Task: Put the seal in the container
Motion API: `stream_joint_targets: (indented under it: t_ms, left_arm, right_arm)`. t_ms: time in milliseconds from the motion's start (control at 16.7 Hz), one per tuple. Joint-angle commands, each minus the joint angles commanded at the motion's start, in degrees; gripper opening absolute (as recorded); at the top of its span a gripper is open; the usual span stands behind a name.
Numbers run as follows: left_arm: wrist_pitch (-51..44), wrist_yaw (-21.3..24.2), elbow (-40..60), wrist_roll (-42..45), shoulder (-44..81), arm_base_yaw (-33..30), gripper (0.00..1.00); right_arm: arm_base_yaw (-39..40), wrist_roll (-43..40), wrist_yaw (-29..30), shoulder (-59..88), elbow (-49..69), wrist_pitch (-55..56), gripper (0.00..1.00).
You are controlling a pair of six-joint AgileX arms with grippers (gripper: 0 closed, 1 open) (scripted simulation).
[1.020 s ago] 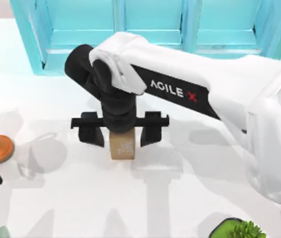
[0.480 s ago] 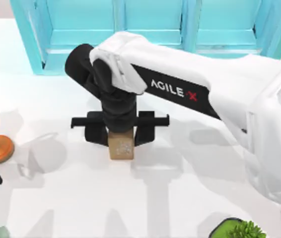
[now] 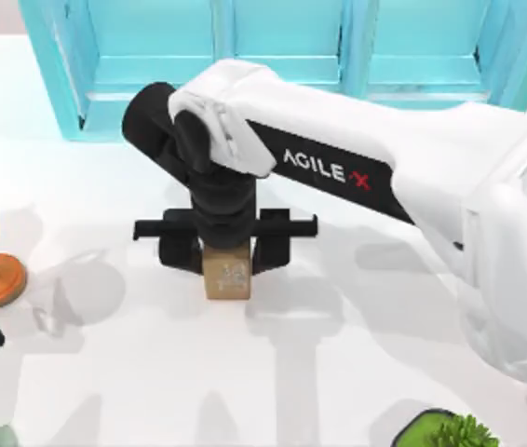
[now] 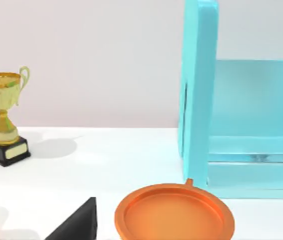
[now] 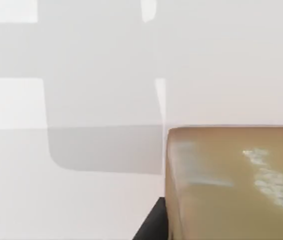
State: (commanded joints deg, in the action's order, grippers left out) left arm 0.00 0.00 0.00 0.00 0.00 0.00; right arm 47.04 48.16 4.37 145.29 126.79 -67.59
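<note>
With the right gripper [image 3: 227,250] clamped on the seal [image 3: 227,277] at mid-table, you should lift it straight up and check the grip holds before carrying it to the turquoise container [image 3: 273,56] behind.

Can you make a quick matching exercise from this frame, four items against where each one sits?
Things:
1. seal
2. right gripper
3. orange hourglass-like object
4. gold trophy

Places or states:
A. on a black base, on the white table
B. just in front of the turquoise container, in the left wrist view
C. tan block standing at mid-table in the top view
D. fingers on either side of the block, closed in against it

Pairs: 1-C, 2-D, 3-B, 4-A
</note>
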Motion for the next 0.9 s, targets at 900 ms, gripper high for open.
stream_joint_targets:
  t_ms: [900]
  left_arm:
    - [0.0,0.0,0.0,0.0,0.0,0.0,1.00]
  right_arm:
    - [-0.1,0.0,0.1,8.5,38.7,-29.8,0.00]
